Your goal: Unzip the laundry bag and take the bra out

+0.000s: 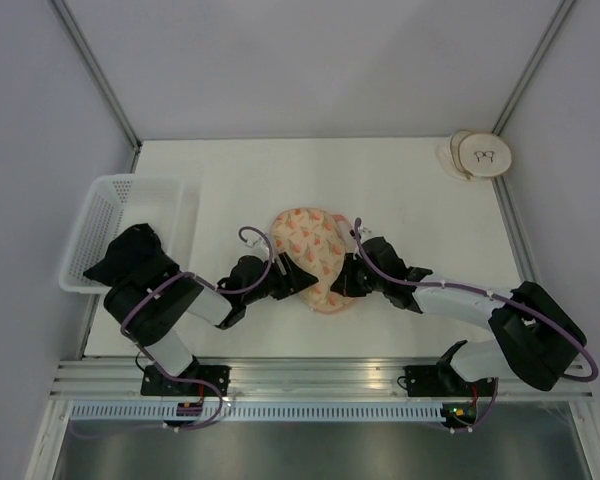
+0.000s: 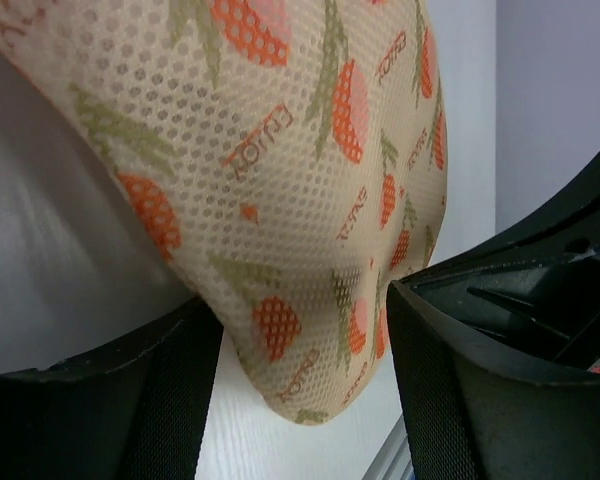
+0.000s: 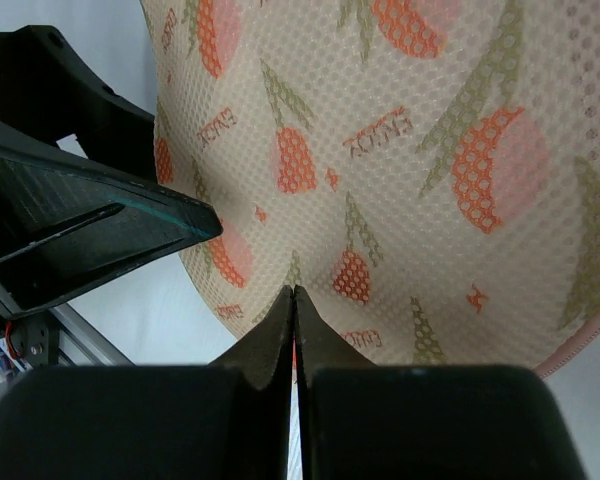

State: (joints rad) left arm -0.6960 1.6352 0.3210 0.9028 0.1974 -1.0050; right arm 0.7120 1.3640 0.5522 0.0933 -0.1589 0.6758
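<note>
The laundry bag (image 1: 310,252), peach mesh with orange prints, lies mid-table between both grippers. It is zipped, and the bra is hidden. My left gripper (image 1: 292,278) is closing on the bag's near-left end. In the left wrist view the bag (image 2: 280,180) is wedged between both fingers (image 2: 450,380), its tip just above the table. My right gripper (image 1: 346,277) is at the bag's near-right edge. In the right wrist view its fingertips (image 3: 280,320) are pressed together over the bag's lower rim (image 3: 380,200).
A white lattice basket (image 1: 105,205) stands at the left edge with a black cloth (image 1: 130,258) in it. A small round white object (image 1: 480,155) sits at the back right corner. The table's metal rail runs along the near edge.
</note>
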